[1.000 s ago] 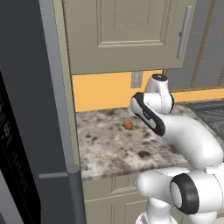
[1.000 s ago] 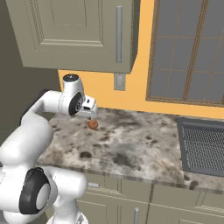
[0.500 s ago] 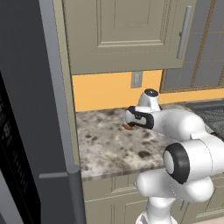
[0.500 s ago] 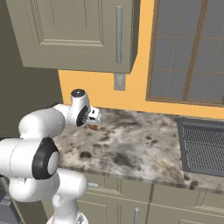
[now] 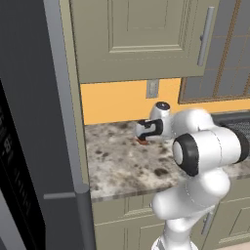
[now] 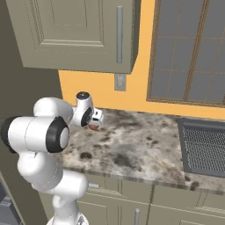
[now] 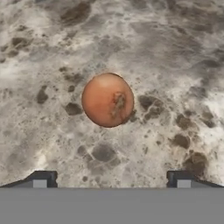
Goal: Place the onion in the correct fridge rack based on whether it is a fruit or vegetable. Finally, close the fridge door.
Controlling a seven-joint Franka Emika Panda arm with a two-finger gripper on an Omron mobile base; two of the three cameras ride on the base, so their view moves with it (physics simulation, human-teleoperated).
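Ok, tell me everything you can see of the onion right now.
The onion is a small, smooth, round orange-brown ball with a darker rough blotch on the side facing the hand camera. It sits loose on the speckled stone counter, toward the back near the orange wall. The end effector hangs just above it, fingertips spread wide, touching nothing. In both base views the hand hides most of the onion.

1. We see the onion [image 7: 107, 99] with a smooth, matt orange-brown skin and one rough, darker patch.
2. We read the counter [image 7: 175, 65] as speckled grey-brown stone, mottled and dull.
3. The arm's shell [image 5: 210, 149] looks like smooth, slightly glossy white plastic.
4. The cabinet door [image 6: 74, 30] appears matt painted wood, its handle [image 6: 119, 34] brushed metal.
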